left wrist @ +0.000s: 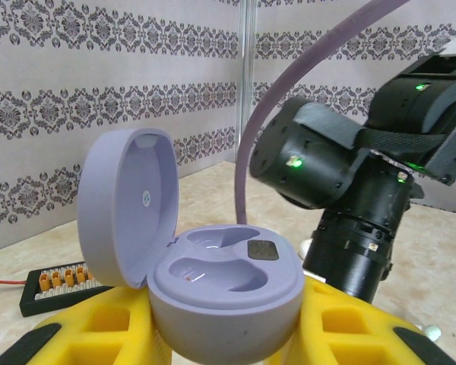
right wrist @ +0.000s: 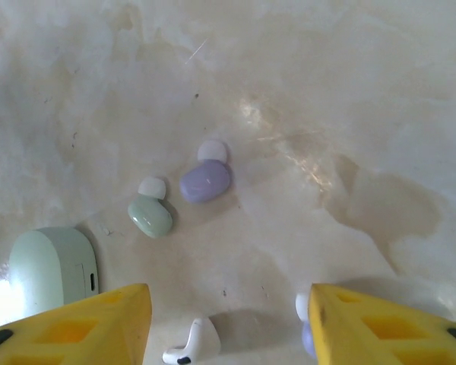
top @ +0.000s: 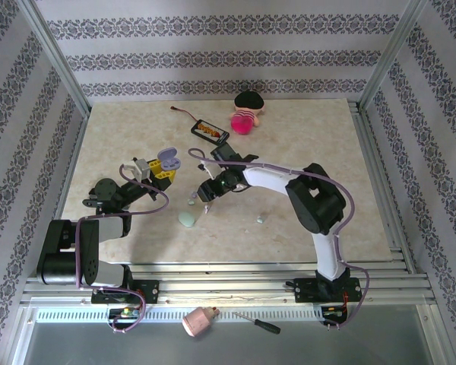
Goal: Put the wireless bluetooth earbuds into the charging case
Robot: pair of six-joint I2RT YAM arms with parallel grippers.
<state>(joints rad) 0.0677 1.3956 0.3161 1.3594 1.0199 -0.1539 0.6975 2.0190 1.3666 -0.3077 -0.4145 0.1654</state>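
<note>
My left gripper (top: pixel 161 166) is shut on the lavender charging case (left wrist: pixel 228 281), its yellow fingers (left wrist: pixel 106 334) on both sides. The lid stands open and both wells look empty. My right gripper (right wrist: pixel 226 312) hangs open just above the table, right of the case in the top view (top: pixel 205 194). Ahead of it lie a lavender earbud (right wrist: pixel 206 179) and a mint green earbud (right wrist: pixel 150 215), close together. A white earbud (right wrist: pixel 194 346) lies between the open fingers. Another lavender earbud (right wrist: pixel 304 323) peeks out beside the right finger, mostly hidden.
A closed mint green case (right wrist: pixel 53 266) lies on the table left of the right gripper (top: pixel 187 219). One small piece (top: pixel 260 220) lies alone further right. A black connector board (top: pixel 210 130) and a pink toy (top: pixel 245 120) sit at the back. The right arm's wrist (left wrist: pixel 349 175) looms close behind the held case.
</note>
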